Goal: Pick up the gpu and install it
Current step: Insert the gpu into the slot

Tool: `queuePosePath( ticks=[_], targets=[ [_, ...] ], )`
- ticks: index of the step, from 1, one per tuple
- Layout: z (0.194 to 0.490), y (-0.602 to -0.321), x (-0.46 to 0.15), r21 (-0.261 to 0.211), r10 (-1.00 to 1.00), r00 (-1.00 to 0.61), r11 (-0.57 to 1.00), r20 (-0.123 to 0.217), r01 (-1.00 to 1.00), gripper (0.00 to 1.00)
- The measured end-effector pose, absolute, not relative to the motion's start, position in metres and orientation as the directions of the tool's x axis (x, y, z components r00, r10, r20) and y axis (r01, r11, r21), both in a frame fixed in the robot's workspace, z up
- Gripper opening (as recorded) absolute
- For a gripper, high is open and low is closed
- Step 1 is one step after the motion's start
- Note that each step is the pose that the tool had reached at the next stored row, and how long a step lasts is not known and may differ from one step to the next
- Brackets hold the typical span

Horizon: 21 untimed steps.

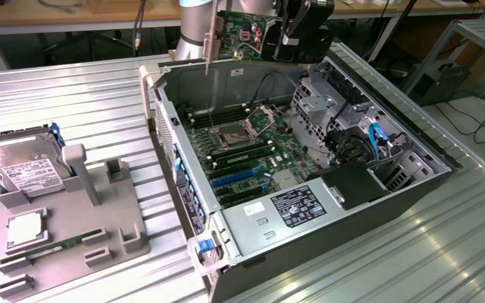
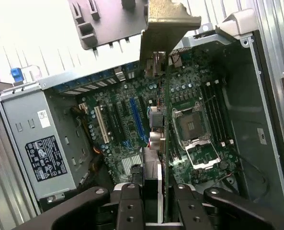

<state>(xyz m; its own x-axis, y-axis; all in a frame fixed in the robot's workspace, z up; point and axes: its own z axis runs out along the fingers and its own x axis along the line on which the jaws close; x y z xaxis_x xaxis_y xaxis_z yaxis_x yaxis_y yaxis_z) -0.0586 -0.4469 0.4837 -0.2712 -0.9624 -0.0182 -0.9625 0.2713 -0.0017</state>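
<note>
Gripper (image 2: 158,206) is closed narrowly on the gpu (image 1: 240,28), which is held above the open case (image 1: 225,79); pickup is done, but installation is not.

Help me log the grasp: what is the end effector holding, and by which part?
The gpu, clamped across its faces by the end effector, at the end opposite its metal bracket.

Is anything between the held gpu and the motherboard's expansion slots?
Nothing visible. The gpu hangs in the jaws above the open case, and the blue expansion slots on the motherboard lie bare.
</note>
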Motion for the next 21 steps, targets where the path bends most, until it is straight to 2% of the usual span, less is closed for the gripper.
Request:
queuePosePath(
  ticks=[21],
  targets=[
    [0.4837,-0.4469,-0.0586,-0.002,-0.999,0.046,-0.046,-0.018,-0.999,0.28]
  ],
)
